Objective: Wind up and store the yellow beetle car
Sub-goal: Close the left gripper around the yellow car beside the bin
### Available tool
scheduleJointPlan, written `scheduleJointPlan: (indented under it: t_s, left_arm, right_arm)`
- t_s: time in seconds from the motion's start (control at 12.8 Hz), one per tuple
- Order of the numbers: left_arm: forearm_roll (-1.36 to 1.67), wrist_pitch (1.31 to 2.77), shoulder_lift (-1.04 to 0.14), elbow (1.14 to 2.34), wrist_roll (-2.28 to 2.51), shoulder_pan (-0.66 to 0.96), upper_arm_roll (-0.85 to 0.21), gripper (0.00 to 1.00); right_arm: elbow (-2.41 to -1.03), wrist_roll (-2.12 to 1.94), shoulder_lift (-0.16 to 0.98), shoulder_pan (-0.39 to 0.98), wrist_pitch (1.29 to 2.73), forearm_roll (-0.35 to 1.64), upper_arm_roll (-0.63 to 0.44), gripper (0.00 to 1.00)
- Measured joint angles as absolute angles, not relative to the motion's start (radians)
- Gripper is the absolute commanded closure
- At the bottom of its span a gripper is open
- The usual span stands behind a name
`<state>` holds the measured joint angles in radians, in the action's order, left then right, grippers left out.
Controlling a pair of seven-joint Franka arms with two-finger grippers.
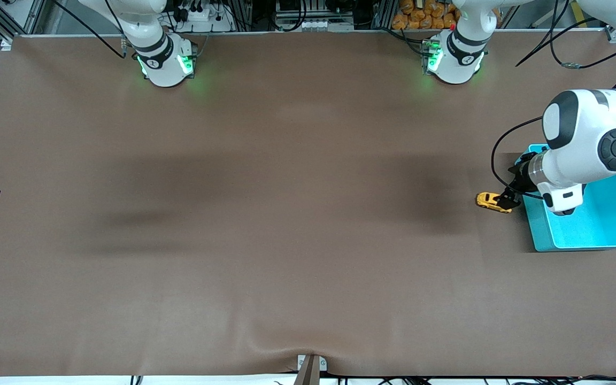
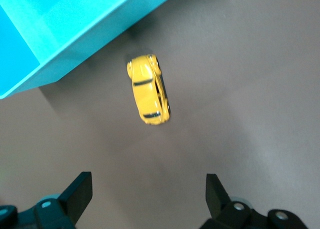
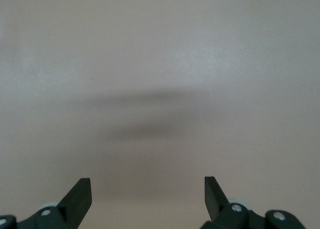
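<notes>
The yellow beetle car [image 1: 493, 201] sits on the brown table [image 1: 286, 240] just beside the turquoise bin [image 1: 597, 230], under the left gripper [image 1: 510, 199] (fingers spread wide, holding nothing), while the right gripper [image 3: 147, 199] waits open over bare table.

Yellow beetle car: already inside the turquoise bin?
No, the yellow beetle car sits on the brown table beside the turquoise bin, with the open left gripper over it.

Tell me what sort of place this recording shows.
Most likely a robotics lab bench: two white arm bases bolted along a brown-covered table, cables and aluminium framing at its edge, plus a tiny yellow toy car beside a turquoise bin.
</notes>
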<state>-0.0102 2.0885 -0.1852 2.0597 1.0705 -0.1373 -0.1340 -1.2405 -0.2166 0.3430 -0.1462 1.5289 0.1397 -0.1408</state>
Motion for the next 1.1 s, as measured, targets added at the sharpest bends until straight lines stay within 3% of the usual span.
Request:
scheduleJointPlan:
  t_s: [0.31, 1.1]
  left_arm:
    - [-0.01, 2.253, -0.186, 2.168, 1.072, -0.244, -0.133, 0.0]
    - [-0.01, 2.544, -0.213, 2.347, 1.076, -0.26, -0.136, 0.0]
  right_arm:
    - [-1.241, -0.215, 0.343, -0.146, 1.529, 0.14, -0.143, 0.0]
    - [-1.241, -0.209, 0.296, -0.137, 1.52, 0.139, -0.141, 0.0]
